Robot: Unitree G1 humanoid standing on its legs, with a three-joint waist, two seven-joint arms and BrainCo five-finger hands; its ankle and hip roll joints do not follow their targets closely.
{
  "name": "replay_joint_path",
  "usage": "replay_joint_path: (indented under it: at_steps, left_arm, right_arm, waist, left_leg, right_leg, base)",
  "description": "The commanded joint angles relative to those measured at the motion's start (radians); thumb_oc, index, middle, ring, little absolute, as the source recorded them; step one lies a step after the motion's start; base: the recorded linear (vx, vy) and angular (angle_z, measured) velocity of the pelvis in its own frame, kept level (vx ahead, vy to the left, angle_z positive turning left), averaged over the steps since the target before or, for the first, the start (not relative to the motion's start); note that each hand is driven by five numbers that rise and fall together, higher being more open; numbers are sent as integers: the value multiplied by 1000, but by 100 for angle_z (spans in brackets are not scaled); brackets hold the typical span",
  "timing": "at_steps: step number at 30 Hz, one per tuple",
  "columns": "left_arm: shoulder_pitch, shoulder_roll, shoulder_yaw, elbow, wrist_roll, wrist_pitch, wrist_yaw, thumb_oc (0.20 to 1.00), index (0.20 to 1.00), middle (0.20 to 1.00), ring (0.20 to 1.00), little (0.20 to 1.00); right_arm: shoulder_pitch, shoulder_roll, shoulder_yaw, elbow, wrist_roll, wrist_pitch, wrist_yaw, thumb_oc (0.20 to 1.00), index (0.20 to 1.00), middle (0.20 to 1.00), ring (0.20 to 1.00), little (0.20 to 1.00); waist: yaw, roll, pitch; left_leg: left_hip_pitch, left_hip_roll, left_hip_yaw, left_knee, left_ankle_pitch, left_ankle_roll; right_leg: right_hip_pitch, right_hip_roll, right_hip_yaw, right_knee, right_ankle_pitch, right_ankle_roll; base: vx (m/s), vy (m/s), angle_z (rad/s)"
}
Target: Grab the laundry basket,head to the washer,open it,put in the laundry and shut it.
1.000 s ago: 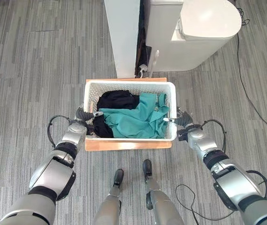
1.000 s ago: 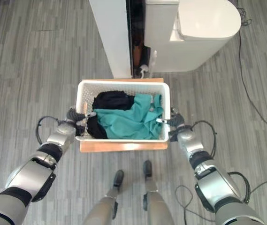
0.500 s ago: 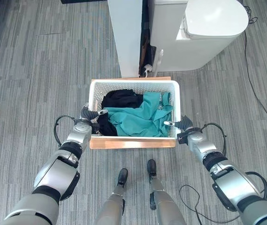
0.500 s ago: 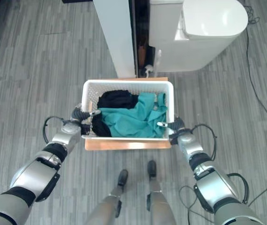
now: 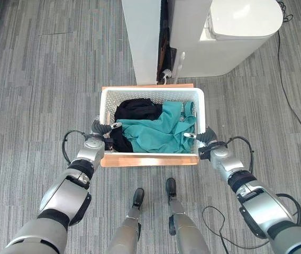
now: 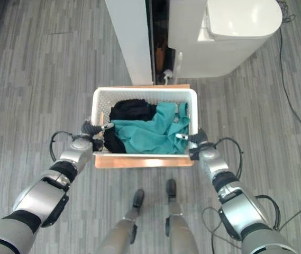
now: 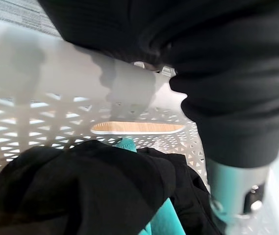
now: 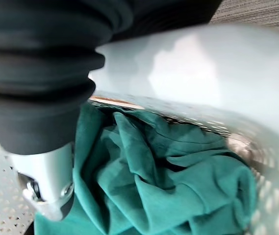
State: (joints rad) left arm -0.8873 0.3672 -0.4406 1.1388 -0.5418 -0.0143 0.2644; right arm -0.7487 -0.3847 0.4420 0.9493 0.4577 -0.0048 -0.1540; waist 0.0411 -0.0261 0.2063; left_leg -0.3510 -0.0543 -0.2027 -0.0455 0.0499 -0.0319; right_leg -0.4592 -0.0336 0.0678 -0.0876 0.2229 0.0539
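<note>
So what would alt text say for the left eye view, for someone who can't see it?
Seen from above, a robot's left hand and right hand are open at opposite sides of a white laundry basket holding a teal garment and black clothing, resting on a wooden board over grey flooring.

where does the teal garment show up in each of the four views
Left eye view: the teal garment fills the right half of the white basket, beside the black garment.
Right eye view: same place, middle of the picture.
Left wrist view: a small teal patch past the black cloth, and another at the lower edge.
Right wrist view: it takes up the lower middle.
Shared landmark: the basket's perforated white wall.
</note>
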Motion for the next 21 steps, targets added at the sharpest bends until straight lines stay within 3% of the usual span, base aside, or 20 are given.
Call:
replay_joint_path:
  at_steps: [1,21]
  left_arm:
    - [-153,-31,-6,57,-10,-45,13,1000,1000,1000,1000,1000]
    - [-145,-47,-4,72,-37,-41,0,1000,1000,1000,1000,1000]
  right_arm:
    - [-30,-11,-55,-18,11,-65,-32,1000,1000,1000,1000,1000]
    - [-57,-19,-63,2,57,-76,-35,1000,1000,1000,1000,1000]
  waist:
    - [9,26,2]
    - [5,30,-7]
  left_leg:
    - [11,37,-48,-42,13,-28]
    - [-5,40,-53,-42,14,-31]
  right_leg:
    - [94,-48,-24,0,-134,120]
    - [81,-50,-29,0,-135,118]
  base:
    - [0,0,0]
    - [0,0,0]
